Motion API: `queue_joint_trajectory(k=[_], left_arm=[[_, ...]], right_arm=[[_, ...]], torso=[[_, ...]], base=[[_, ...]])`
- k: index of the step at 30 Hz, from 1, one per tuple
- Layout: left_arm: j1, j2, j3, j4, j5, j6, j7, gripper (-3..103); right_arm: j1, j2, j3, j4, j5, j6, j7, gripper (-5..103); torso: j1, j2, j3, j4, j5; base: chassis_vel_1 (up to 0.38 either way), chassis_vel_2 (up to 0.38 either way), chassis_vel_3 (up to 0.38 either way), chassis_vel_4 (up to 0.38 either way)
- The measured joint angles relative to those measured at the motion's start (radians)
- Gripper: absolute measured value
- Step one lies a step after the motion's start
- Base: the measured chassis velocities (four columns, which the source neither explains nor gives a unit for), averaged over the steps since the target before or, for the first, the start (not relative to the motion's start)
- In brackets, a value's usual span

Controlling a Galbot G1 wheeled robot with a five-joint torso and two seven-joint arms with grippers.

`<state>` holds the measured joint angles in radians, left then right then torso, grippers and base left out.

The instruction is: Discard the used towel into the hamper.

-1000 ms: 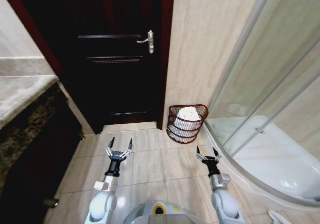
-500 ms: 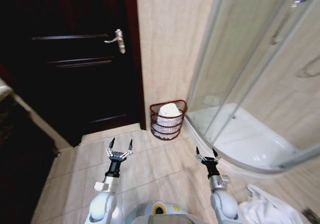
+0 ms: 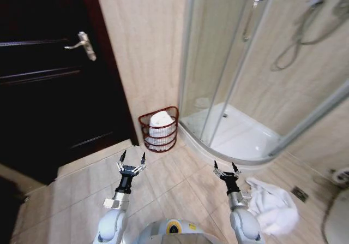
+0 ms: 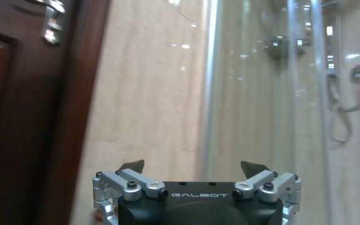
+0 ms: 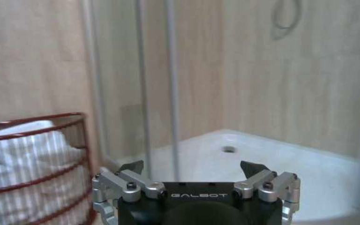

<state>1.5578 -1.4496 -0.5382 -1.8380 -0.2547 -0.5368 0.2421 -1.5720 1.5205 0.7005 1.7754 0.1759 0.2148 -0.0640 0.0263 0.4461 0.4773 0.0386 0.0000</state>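
The hamper (image 3: pixel 158 129) stands on the tiled floor (image 3: pixel 174 186) against the beige wall (image 3: pixel 144 53), in the corner between the dark door (image 3: pixel 49 91) and the curved shower enclosure (image 3: pixel 240 80). In the head view it sits at about 12 o'clock from the robot, a little beyond both grippers. It is a red openwork basket, and white cloth (image 3: pixel 160 119) already lies inside it, rising to the rim. The right wrist view shows the same hamper (image 5: pixel 33 164) with that white bundle behind its ribs, beside the glass panel and the white shower tray (image 5: pixel 261 159).

A white towel (image 3: pixel 272 206) lies crumpled on the floor at about 3 o'clock from the right gripper (image 3: pixel 223 170), close beside the right arm and just outside the shower's curved base. It is well apart from the hamper.

The left gripper (image 3: pixel 131 160) hangs over the floor at about 7 o'clock from the hamper, fingers spread and holding nothing. The right gripper hangs at about 4 o'clock from the hamper, fingers likewise spread and empty. The wrist views show each gripper released, the left gripper (image 4: pixel 192 168) facing the wall between door frame and shower glass, and the right gripper (image 5: pixel 192 168) facing the shower tray.

The door handle (image 3: pixel 82 41) shows at 10 o'clock from the hamper.
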Motion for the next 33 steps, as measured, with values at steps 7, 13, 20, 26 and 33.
queue_joint_trajectory(k=[7,13,20,26,33], left_arm=[[-0.004,0.000,0.000,0.004,0.001,-0.001,0.002,100],[-0.007,-0.002,0.002,0.010,0.003,-0.001,0.003,100],[-0.010,-0.002,0.004,0.016,0.004,-0.002,0.008,100],[-0.013,0.001,0.002,0.020,0.003,-0.002,0.013,100],[-0.022,0.001,0.005,0.033,-0.004,-0.007,0.027,100]], right_arm=[[-0.001,0.002,0.001,-0.002,0.002,0.002,0.001,100],[-0.006,0.008,0.000,-0.005,0.002,0.006,0.004,100],[-0.006,0.022,-0.002,-0.017,-0.010,0.019,0.009,100],[-0.003,0.040,-0.004,-0.023,-0.025,0.023,0.023,100],[-0.011,0.045,-0.003,-0.034,-0.030,0.031,0.064,100]], torso=[[-0.004,-0.008,-0.004,0.0000,0.0000],[-0.008,-0.018,-0.009,0.0000,-0.0001],[-0.013,-0.027,-0.014,0.0000,-0.0001],[-0.017,-0.037,-0.019,0.0000,-0.0001],[-0.022,-0.047,-0.025,0.0000,-0.0001]], base=[[-0.123,-0.132,-0.139,-0.124],[-0.126,-0.115,-0.114,-0.115],[-0.126,-0.125,-0.133,-0.118],[-0.132,-0.126,-0.130,-0.133],[-0.115,-0.122,-0.132,-0.124]])
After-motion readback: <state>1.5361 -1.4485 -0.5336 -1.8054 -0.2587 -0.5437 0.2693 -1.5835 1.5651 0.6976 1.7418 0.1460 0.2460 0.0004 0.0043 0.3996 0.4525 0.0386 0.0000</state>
